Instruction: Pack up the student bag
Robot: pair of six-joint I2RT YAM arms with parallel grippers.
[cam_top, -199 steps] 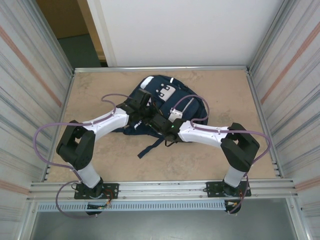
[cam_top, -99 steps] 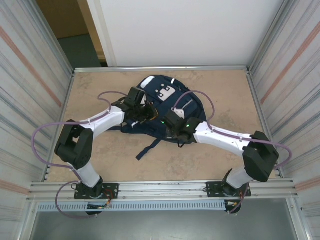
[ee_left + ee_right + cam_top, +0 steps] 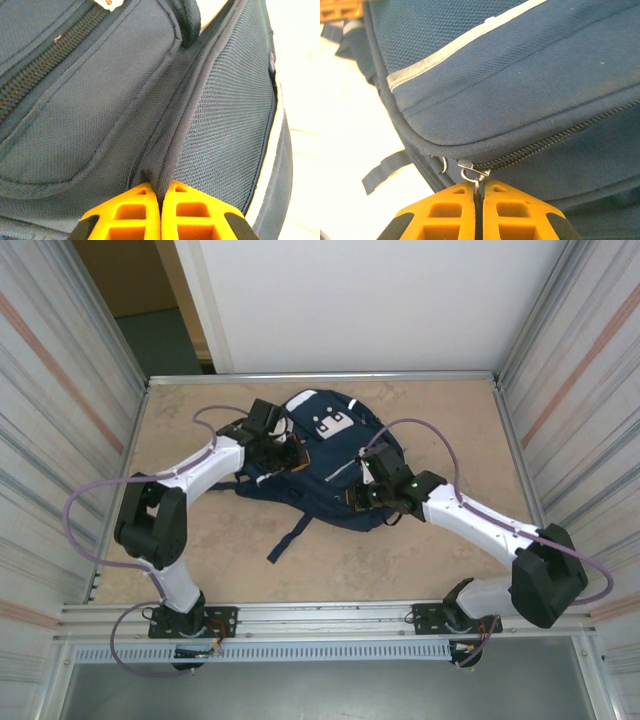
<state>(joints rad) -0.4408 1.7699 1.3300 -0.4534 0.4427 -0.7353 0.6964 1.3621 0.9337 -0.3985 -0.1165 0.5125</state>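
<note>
The student bag (image 3: 322, 445), navy with a white buckle patch, lies flat at the back middle of the table. My left gripper (image 3: 288, 453) rests on the bag's left side. Up close, that left gripper (image 3: 161, 189) is shut, its orange fingers pinching a fold of the bag's fabric (image 3: 170, 150) beside a mesh panel. My right gripper (image 3: 363, 492) sits at the bag's right front edge. Seen from its wrist, the right gripper (image 3: 478, 187) is shut on the metal zipper pull (image 3: 473, 172) at the end of a closed zipper (image 3: 555, 137).
A dark strap (image 3: 290, 533) trails from the bag toward the near edge. The bare tan table (image 3: 450, 420) is boxed in by ribbed metal walls left and right and a white panel behind. Purple cables loop over both arms.
My right gripper has travelled to the right along the bag's edge with the zipper pull. The left gripper has shifted back and left, and the bag has moved with it.
</note>
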